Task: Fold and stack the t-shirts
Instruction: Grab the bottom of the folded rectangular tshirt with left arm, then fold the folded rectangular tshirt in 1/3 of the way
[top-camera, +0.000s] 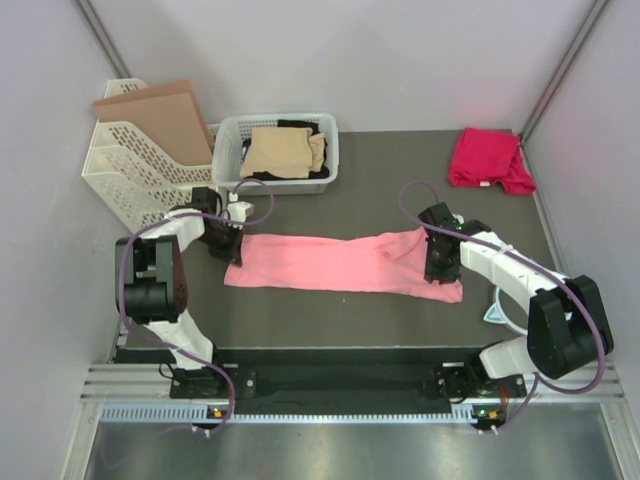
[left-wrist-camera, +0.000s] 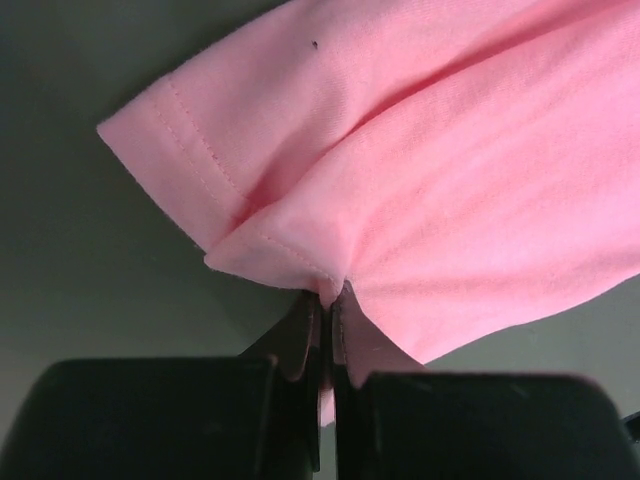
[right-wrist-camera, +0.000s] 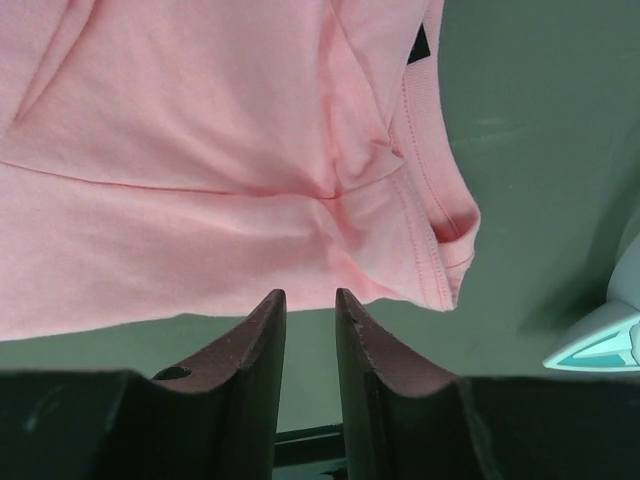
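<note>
The salmon pink t-shirt (top-camera: 340, 264) lies folded into a long strip across the middle of the dark table. My left gripper (top-camera: 229, 246) is at its left end and is shut on a pinch of the hemmed edge (left-wrist-camera: 330, 290). My right gripper (top-camera: 440, 268) is at the shirt's right end, by the collar (right-wrist-camera: 440, 215); its jaws stand a little apart just short of the cloth edge (right-wrist-camera: 310, 295), holding nothing. The magenta-red t-shirt (top-camera: 488, 158) lies crumpled at the back right. A tan t-shirt (top-camera: 284, 152) and a black one (top-camera: 300, 126) lie in the white basket (top-camera: 232, 160).
A white file rack (top-camera: 130, 160) with brown card stands at the back left. A teal and white headband (top-camera: 497, 310) lies by the right arm and shows in the right wrist view (right-wrist-camera: 600, 345). Grey walls close in both sides.
</note>
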